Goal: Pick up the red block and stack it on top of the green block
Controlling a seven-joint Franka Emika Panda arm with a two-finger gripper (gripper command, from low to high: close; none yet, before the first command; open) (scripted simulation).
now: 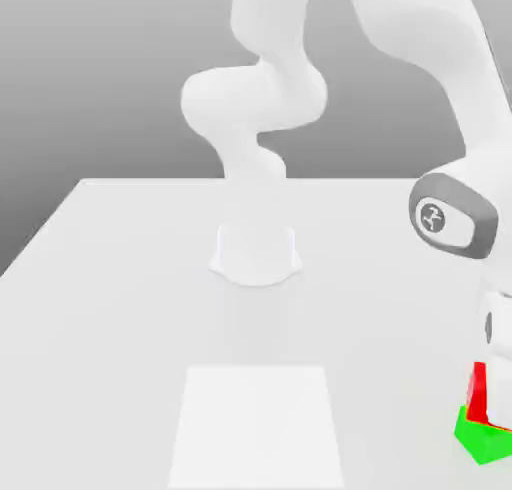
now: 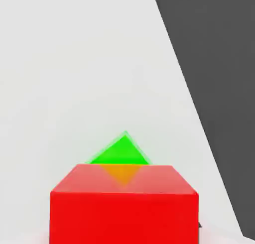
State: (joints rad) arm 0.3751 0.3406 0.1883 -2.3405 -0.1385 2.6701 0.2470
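The small bright red cube (image 1: 479, 393) with plain matte faces stands at the exterior view's far right, near the front edge of the white desk (image 1: 120, 308), directly over the small bright green cube (image 1: 482, 438). In that view the red cube is largely covered by the white robot arm (image 1: 455, 218), so only a narrow red strip shows above the green faces. The two cubes are turned to different angles: in the hand view the red cube (image 2: 124, 208) presents a flat face, while a corner of the green cube (image 2: 119, 152) juts out from beneath it, and the corner appears to tint through the red top as an orange wedge. Whether the red cube rests fully on the green one or is just above it cannot be told. The hand's fingers are hidden; their spread is wide, and whether they grip the red cube cannot be told. A paler rectangular patch (image 1: 258, 428) marks the desk's front centre, well apart from the cubes.
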